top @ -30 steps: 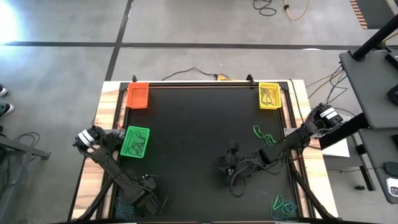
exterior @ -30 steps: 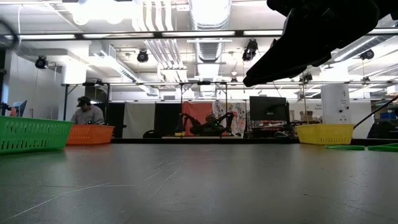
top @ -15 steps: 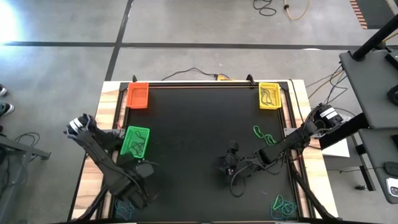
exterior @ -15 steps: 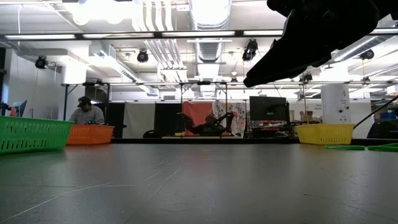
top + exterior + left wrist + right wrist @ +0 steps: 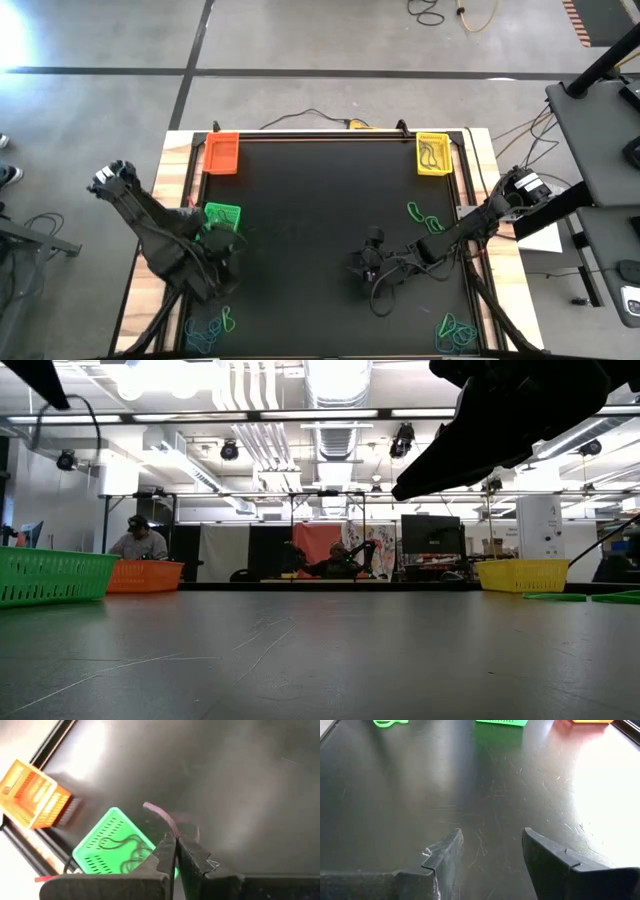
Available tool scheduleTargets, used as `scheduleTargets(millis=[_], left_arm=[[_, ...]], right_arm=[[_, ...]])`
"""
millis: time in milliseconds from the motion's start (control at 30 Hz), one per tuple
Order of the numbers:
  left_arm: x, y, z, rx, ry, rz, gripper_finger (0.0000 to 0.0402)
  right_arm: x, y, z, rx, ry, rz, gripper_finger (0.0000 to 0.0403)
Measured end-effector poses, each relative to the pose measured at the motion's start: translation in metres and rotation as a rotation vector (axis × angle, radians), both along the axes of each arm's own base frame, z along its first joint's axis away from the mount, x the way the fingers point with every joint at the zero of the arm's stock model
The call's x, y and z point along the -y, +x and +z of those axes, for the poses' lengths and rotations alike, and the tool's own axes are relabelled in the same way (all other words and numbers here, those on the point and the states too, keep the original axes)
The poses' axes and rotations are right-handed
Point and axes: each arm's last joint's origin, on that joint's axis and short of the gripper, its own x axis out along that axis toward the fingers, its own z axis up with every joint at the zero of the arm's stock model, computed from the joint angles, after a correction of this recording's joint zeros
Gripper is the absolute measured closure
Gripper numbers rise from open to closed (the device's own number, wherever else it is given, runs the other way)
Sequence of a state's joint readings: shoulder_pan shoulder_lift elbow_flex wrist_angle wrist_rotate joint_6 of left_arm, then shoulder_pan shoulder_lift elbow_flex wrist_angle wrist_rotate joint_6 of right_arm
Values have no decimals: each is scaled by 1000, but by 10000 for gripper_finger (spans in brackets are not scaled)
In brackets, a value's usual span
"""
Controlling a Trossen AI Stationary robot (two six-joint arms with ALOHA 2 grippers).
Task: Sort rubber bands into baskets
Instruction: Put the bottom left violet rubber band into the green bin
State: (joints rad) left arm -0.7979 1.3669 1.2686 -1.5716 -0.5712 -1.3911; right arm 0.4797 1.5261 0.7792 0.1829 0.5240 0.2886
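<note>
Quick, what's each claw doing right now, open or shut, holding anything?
Left gripper: shut on a thin rubber band, above the green basket.
Right gripper: open, empty.

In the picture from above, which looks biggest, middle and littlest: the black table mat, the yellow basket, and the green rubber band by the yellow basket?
1. black table mat
2. yellow basket
3. green rubber band

The size gaps are plain from above.

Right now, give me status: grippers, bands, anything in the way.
Left gripper shut on a rubber band, above the green basket. Right gripper open, empty, low over mid-mat. Loose bands near the right edge. Nothing blocking.
</note>
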Motion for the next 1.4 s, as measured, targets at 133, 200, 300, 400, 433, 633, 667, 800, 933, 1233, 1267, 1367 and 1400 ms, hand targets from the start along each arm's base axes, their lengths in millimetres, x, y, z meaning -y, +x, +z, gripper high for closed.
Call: scheduleTargets(millis=[133,200,300,400,433,633,667,800,933,1233,1267,1367,1400], left_arm=[[-21,-10,-9,-6,-6,68,402],[-28,-14,-17,-25,-25,108,402],[-36,-19,-25,-53,-58,140,402],[-41,-25,-28,-45,-69,173,402],[-43,-26,-28,-43,-79,187,402],[-49,-35,-42,-61,-135,254,401],[-49,-36,-47,-58,-144,256,401],[-49,-36,-65,-44,-163,258,401],[-54,-39,-77,-58,-135,311,401],[-65,-39,-84,5,-52,362,401],[-67,-38,-83,23,-37,360,401],[-72,-36,-78,53,-16,362,401],[-74,-35,-78,53,-11,363,401]], right_arm=[[0,0,0,0,0,0,204],[0,0,0,0,0,0,204],[0,0,0,0,0,0,204],[0,0,0,0,0,0,204],[0,0,0,0,0,0,204],[0,0,0,0,0,0,204],[0,0,0,0,0,0,204],[0,0,0,0,0,0,204],[0,0,0,0,-1,-1,204],[0,0,0,1,-2,-1,204],[0,0,0,1,-2,-2,204],[0,0,0,1,-2,-2,204],[0,0,0,1,-2,-2,204]])
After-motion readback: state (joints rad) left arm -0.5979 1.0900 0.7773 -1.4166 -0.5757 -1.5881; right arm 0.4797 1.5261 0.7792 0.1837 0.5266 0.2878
